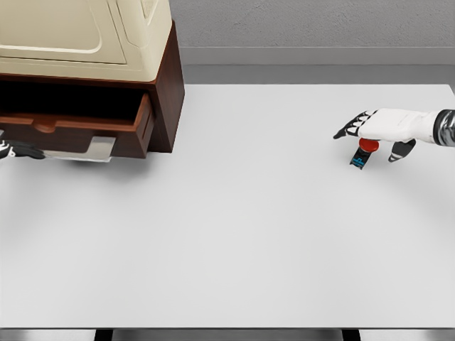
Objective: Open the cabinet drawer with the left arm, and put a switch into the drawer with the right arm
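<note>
the small switch with a red round cap and a black body marked with blue [362, 153] sits on the right side of the smooth matte white tabletop [249, 227]. its long axis tilts a little, the red cap up and away, the dark blue-marked end pointing down toward the near edge and slightly left. the white right hand with black fingertips [375, 131] hovers right over it, palm down, fingers spread and reaching left, thumb hanging beside the switch; the fingers hold nothing, and whether they touch the cap cannot be told. far to the left stands the dark brown wooden cabinet with a cream rounded-panel top [162, 78]. its brown wooden drawer [78, 131] is pulled out, showing a shadowed interior. at the left picture edge only dark fingertips of the left hand [13, 150] show by the drawer front; its grip cannot be told.
</note>
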Controlling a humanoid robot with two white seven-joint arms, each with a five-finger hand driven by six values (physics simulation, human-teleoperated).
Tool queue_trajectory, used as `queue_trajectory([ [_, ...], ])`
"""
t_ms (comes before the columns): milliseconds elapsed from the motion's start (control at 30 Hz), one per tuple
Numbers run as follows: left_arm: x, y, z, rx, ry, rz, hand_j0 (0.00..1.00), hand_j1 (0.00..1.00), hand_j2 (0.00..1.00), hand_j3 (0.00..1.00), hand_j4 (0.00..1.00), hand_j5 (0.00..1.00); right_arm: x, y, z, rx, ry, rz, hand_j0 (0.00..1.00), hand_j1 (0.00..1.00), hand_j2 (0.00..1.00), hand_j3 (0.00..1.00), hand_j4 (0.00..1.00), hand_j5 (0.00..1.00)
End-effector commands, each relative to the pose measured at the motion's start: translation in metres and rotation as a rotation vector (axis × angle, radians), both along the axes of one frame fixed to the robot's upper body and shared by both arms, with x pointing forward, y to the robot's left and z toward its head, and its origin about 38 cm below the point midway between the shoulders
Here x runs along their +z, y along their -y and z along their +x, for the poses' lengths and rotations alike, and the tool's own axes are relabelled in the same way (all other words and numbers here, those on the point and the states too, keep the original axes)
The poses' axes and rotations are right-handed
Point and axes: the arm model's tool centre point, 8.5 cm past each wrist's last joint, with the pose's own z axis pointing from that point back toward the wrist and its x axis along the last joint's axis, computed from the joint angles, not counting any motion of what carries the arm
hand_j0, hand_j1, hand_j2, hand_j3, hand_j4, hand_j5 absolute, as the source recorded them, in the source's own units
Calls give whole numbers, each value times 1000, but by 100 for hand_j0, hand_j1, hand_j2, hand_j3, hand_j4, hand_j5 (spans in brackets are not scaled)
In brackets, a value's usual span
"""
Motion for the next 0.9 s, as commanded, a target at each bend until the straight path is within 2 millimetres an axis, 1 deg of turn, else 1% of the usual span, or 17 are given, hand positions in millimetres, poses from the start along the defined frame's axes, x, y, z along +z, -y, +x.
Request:
queue_trajectory([
  [0, -4, -8, -2, 12, -10, 65, 100, 100, 100, 100, 100, 100, 0, 0, 0, -2, -2, 1, 100, 100, 100, 100, 100, 100],
  [133, -2, -8, -2, 17, -8, 49, 100, 100, 100, 100, 100, 100, 0, 0, 0, -2, -2, 1, 100, 100, 100, 100, 100, 100],
  [267, 4, -9, 1, 32, 6, 18, 100, 100, 100, 100, 100, 100, 0, 0, -1, 0, 0, -1, 100, 100, 100, 100, 100, 100],
  [367, 8, -11, 2, 36, 17, 20, 100, 100, 100, 100, 100, 100, -3, -1, -2, 4, -9, -7, 100, 100, 100, 100, 100, 100],
  [400, 12, -11, 3, 36, 29, 19, 100, 100, 100, 100, 100, 100, -3, -1, -2, 5, -10, -6, 100, 100, 100, 100, 100, 100],
  [567, 16, -7, 4, 29, 39, 8, 100, 100, 100, 100, 100, 100, -3, -1, -2, 6, -9, -7, 99, 99, 99, 99, 99, 99],
  [633, 21, -7, 5, 29, 53, 4, 100, 100, 100, 100, 100, 100, -3, -1, -2, 5, -9, -8, 95, 95, 95, 95, 95, 95],
  [700, 26, -7, 6, 31, 65, -4, 100, 100, 100, 100, 100, 100, -3, 0, -2, 4, -9, -10, 89, 89, 89, 89, 89, 89],
  [767, 28, -7, 6, 35, 67, -19, 100, 100, 100, 100, 100, 100, -3, 0, -2, 4, -9, -8, 88, 88, 88, 88, 88, 88],
  [867, 29, -4, 6, 31, 66, -32, 100, 100, 100, 100, 100, 100, -2, 1, -2, 2, -9, -7, 85, 85, 85, 85, 85, 85],
])
